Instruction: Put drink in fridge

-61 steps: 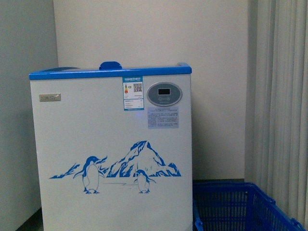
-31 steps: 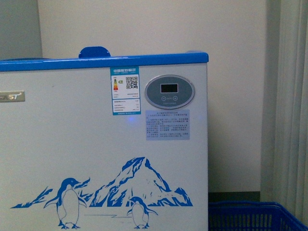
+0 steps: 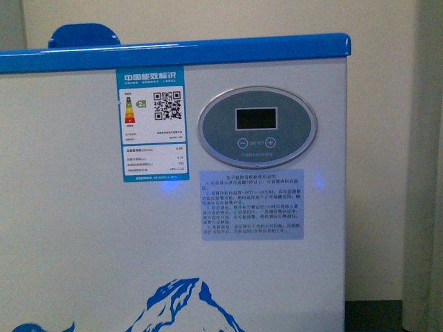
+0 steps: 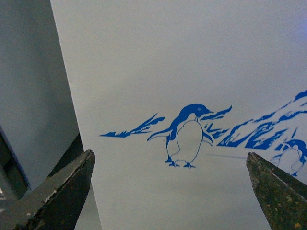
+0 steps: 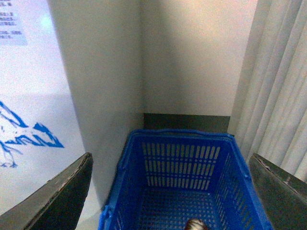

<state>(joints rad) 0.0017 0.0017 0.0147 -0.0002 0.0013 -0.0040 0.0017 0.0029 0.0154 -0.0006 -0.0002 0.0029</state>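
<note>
The fridge, white with a blue top rim, fills the front view at close range. Its penguin picture faces my left gripper, which is open and empty, its jaws wide apart in front of the fridge's front wall. My right gripper is open and empty above a blue mesh basket beside the fridge. A small rounded reddish thing shows in the basket at the picture's edge. I cannot tell whether it is the drink. The fridge's lid is partly hidden.
A round grey control panel and an energy label sit on the fridge's front. A blue knob rises above the rim. A wall stands behind and a pale curtain hangs right of the basket. A grey wall stands left.
The front view has come much closer to the fridge, which now fills the frame. The blue basket and most of the penguin picture have left that view.
</note>
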